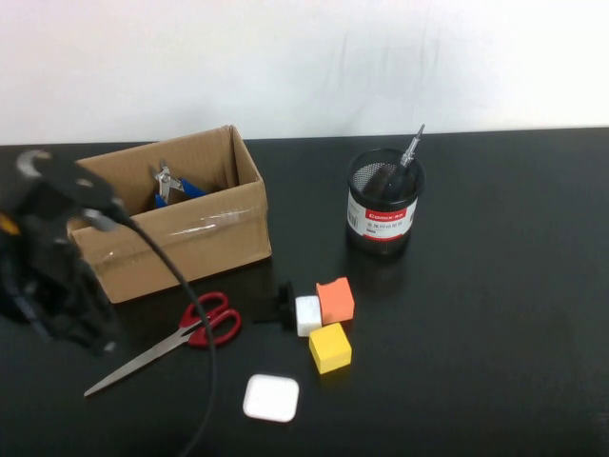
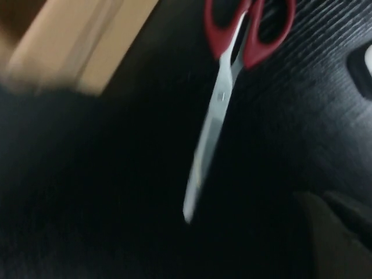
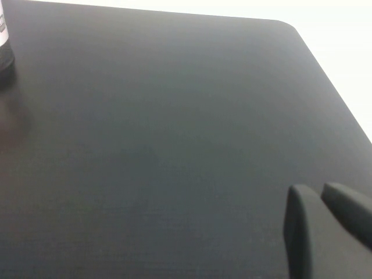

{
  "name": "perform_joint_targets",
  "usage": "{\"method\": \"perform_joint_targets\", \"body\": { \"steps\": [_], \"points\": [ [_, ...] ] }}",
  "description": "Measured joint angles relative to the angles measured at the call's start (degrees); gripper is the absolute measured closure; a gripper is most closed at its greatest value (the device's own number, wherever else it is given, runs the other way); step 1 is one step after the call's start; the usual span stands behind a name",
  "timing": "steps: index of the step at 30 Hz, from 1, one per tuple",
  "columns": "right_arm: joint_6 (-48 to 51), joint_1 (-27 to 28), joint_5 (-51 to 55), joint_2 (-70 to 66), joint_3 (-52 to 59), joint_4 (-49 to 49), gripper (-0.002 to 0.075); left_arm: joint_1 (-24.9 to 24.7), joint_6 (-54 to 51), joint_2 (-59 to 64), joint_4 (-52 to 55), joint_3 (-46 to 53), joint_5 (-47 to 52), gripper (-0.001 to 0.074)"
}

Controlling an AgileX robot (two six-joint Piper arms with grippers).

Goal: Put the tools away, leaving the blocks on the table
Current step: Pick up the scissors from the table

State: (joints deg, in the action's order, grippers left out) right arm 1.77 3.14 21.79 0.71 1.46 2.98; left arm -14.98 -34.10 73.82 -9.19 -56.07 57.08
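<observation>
The red-handled scissors (image 1: pixel 181 338) lie closed on the black table (image 1: pixel 495 314), in front of the box. In the left wrist view they (image 2: pixel 224 87) lie just ahead of my left gripper (image 2: pixel 321 196), which looks shut and empty and hovers over the table. My left arm (image 1: pixel 52 276) is at the left, beside the scissors' tip. The blue-handled pliers (image 1: pixel 171 186) lie inside the box. The screwdriver (image 1: pixel 407 157) stands in the mesh cup. The orange (image 1: pixel 335 300), yellow (image 1: pixel 330 347) and white (image 1: pixel 308 314) blocks sit together mid-table. My right gripper (image 3: pixel 317 189) is shut and empty over bare table.
An open cardboard box (image 1: pixel 205 233) stands at the back left. A black mesh pen cup (image 1: pixel 383 205) stands at the back centre. A flat white case (image 1: pixel 271 397) lies near the front edge. A small black knobbed object (image 1: pixel 284 305) sits beside the white block.
</observation>
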Motion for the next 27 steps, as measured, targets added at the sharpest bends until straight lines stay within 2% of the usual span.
{"method": "perform_joint_targets", "body": {
  "steps": [4, 6, 9, 11, 14, 18, 27],
  "points": [
    [0.0, 0.0, 0.0, 0.0, 0.0, 0.0, 0.0733, -2.24, -4.85, 5.12, 0.03, 0.0, -5.59, 0.0734],
    [0.0, 0.0, 0.0, 0.0, 0.0, 0.0, 0.0733, -2.51, -5.51, 7.48, 0.03, 0.0, -7.28, 0.0704],
    [0.0, 0.0, 0.0, 0.0, 0.0, 0.0, 0.0733, -2.64, -6.01, 11.23, -1.16, 0.0, -8.92, 0.0591],
    [0.0, 0.0, 0.0, 0.0, 0.0, 0.0, 0.0733, -2.64, -6.53, 13.52, -2.09, 0.0, -9.97, 0.0484],
    [0.0, 0.0, 0.0, 0.0, 0.0, 0.0, 0.0733, -2.64, -7.37, 16.19, -2.6, 0.0, -11.65, 0.0389],
    [0.0, 0.0, 0.0, 0.0, 0.0, 0.0, 0.0733, -2.64, -8.37, 19.39, -2.74, 0.0, -13.6, 0.0356],
    [0.0, 0.0, 0.0, 0.0, 0.0, 0.0, 0.0733, -2.64, -10.28, 23.44, -2.74, 0.0, -15.39, 0.0349]
  ]
}}
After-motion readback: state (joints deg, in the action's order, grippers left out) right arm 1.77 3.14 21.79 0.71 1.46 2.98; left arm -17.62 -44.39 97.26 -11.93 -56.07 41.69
